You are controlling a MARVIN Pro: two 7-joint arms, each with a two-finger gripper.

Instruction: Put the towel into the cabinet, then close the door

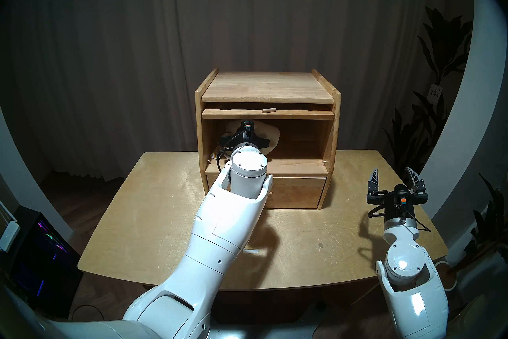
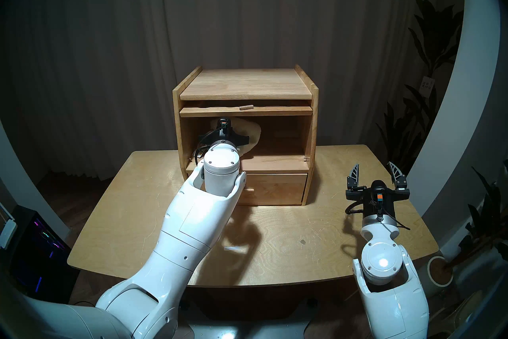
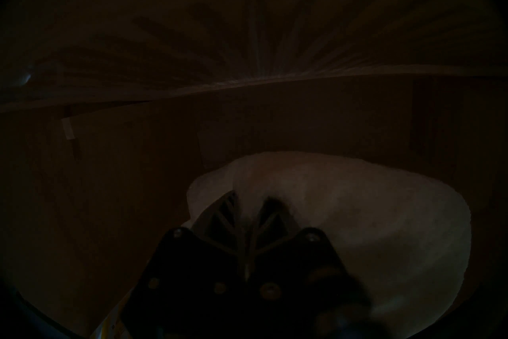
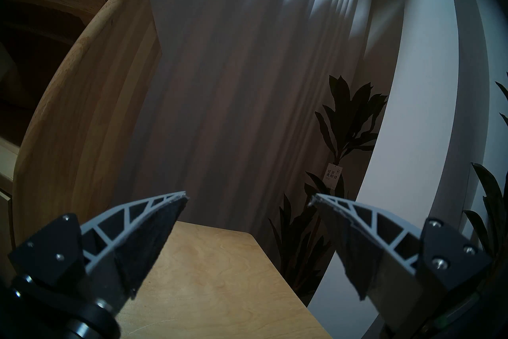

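The left gripper [image 3: 248, 209] is reaching inside the cabinet [image 1: 336, 121], its jaws clenched on a fold of the towel [image 3: 357, 220], which is sitting in the left part of the large compartment. The right gripper [image 1: 395, 179] is hovering over the desk [image 1: 316, 242], jaws released and holding nothing. The door [image 1: 268, 113] is lying flat, slid in beneath the top panel. Risk: if the jaws are not releasing before withdrawal, the cloth is likely dragging out. A fold overhanging the front sill would be obstructing door closure.
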